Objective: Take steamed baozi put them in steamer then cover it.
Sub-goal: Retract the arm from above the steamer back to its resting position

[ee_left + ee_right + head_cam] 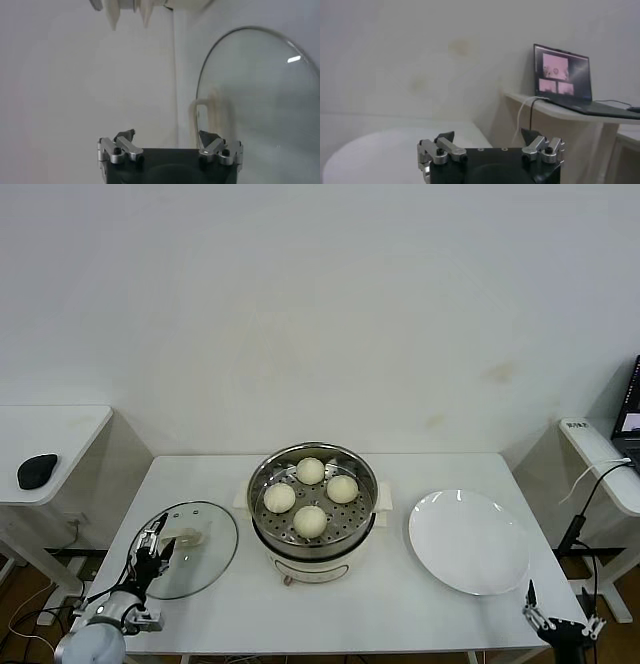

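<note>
All four baozi [310, 495] already sit on the perforated tray inside the steamer [313, 542], which stands mid-counter; the plate [468, 541] to its right is bare; so you are, by my reading, at the covering step, with the loading done and the pot not yet covered.

The lid [190, 549] lies flat on the counter [400, 604] to the left of the steamer, near it but not touching; its cream handle faces up, near the lid's centre.

Your left gripper [152, 549] hovers at the lid's near-left edge, fingers apart and empty; in the left wrist view the left gripper [170, 145] points along the counter with the lid's rim and handle just ahead and to one side, so it is not yet lined up over the handle.

Your next move, as I judge it, calls for bringing the left fingers over the cream handle, straddling it, closing, then lifting the lid level and carrying it right until it sits centred on the steamer's rim; glass is slick, so take the handle squarely; watch that the lid clears the pot's wall and side handles on the way.

Your right gripper [540, 621] is hovering at the counter's near-right corner, beyond the plate, fingers apart, holding nothing; the right wrist view shows it [490, 145] facing a side desk with a laptop [563, 75].
</note>
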Action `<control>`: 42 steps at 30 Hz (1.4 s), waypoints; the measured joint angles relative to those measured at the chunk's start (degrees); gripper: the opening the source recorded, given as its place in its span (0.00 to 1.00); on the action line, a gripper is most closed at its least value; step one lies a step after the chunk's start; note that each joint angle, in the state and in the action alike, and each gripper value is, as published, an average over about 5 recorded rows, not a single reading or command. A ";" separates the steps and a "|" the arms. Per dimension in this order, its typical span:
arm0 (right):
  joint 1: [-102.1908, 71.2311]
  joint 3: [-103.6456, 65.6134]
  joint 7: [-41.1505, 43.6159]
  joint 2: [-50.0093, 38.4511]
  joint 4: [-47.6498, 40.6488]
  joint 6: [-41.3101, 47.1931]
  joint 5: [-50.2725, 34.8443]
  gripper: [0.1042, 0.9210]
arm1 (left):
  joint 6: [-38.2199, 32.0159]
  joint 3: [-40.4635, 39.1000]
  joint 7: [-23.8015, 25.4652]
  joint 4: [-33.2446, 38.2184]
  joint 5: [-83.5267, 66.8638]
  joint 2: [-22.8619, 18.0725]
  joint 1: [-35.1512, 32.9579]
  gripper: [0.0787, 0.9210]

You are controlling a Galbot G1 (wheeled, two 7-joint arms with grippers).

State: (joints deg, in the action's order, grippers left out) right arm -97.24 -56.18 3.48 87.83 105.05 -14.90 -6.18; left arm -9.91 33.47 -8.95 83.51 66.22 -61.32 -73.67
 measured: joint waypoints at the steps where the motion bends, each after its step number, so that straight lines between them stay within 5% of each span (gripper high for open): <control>1: -0.03 -0.04 -0.02 0.11 -0.15 -0.10 0.29 0.88 | 0.03 -0.24 0.05 -0.52 0.15 -0.04 0.55 0.88; 16: 0.04 0.01 -0.16 1.08 -1.64 -0.51 3.03 0.88 | -0.04 -3.16 0.12 -6.72 0.42 -0.66 6.84 0.84; 37: 0.29 1.01 -0.10 1.17 -2.48 -0.80 4.93 0.88 | -1.69 -2.62 -1.85 -11.49 0.12 -1.10 8.81 0.13; 42: 0.37 1.38 -0.03 1.14 -2.44 -0.99 5.39 0.88 | -2.01 -1.63 -3.35 -10.18 -0.04 -0.57 7.63 0.08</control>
State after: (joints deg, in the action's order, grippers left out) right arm -96.87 -54.80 3.45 88.97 102.61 -15.88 -0.78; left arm -11.92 31.84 -12.29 73.32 66.18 -61.89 -66.03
